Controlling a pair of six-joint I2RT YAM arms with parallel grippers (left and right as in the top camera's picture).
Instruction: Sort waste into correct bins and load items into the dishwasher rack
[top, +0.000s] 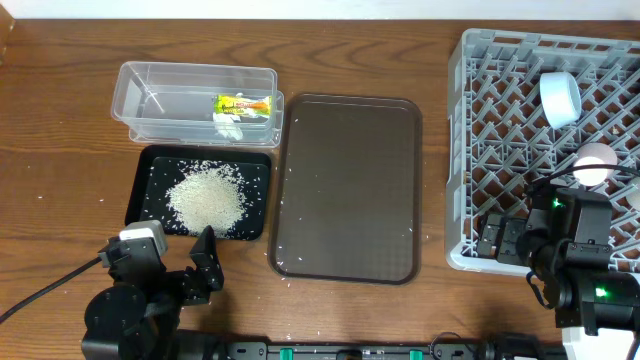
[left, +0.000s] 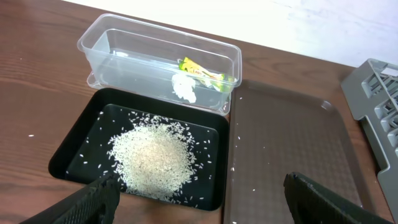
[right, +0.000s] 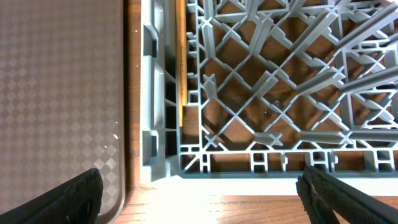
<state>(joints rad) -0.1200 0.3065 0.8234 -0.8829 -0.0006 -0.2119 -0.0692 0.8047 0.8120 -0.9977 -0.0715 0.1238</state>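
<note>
From overhead, a clear, thin-walled rectangular tub (top: 195, 75) holds the glossy yellow-green wrapper (top: 243, 103) and a crumpled white tissue (top: 228, 122). Just beside it, the shallow black tray (top: 150, 170) carries a heap of rice grains (top: 207, 196) (strays dot the wooden table (top: 60, 120)). A matte brown serving tray (top: 348, 188) lies between these and the grey lattice rack (top: 465, 150), which holds a plain white cup (top: 560, 97) and a pink-lined cup (top: 596, 165).

In the left wrist view, the left gripper (left: 208, 202) hangs over the black tray's near edge, its jaws spread wide, grasping nothing.

In the right wrist view, the right gripper (right: 208, 199) is likewise released and empty over the rack's corner. The slim wooden chopsticks (right: 182, 62) lie along the inner wall.
</note>
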